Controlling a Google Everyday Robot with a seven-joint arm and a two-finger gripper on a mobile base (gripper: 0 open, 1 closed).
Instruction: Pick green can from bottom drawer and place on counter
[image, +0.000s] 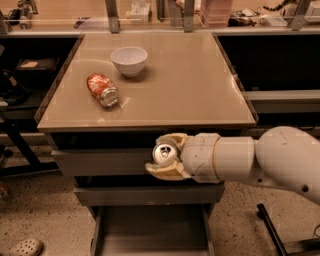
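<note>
**Can held in front of the drawer fronts, below the counter edge**

The gripper (161, 155) sits at the centre of the frame, just under the front edge of the large glossy beige counter (195, 85). It reaches in from the right on a thick white arm (270, 160). Its jaws are closed around the small pale green aluminium drink can (164, 152). One tan finger (172, 138) curves over the can and the other lies beneath it. The can is tipped so its silver top faces the camera, and the fingers hide most of its body. It is held in the air in front of the uppermost grey metal drawer front (100, 162), touching neither the counter nor any drawer.

Lower down, the bottom drawer (150, 237) stands pulled out toward the bottom edge of the frame as a shallow grey tray. The middle grey drawer front (150, 195) lies between it and the gripper.

On the counter, in the upper left of the frame, a crushed orange-red can (102, 90) lies on its side. A small white bowl (129, 60) stands upright just beyond it, near but apart. A light-coloured shoe (22, 247) rests on the speckled floor (35, 210) in the lower left corner.
</note>
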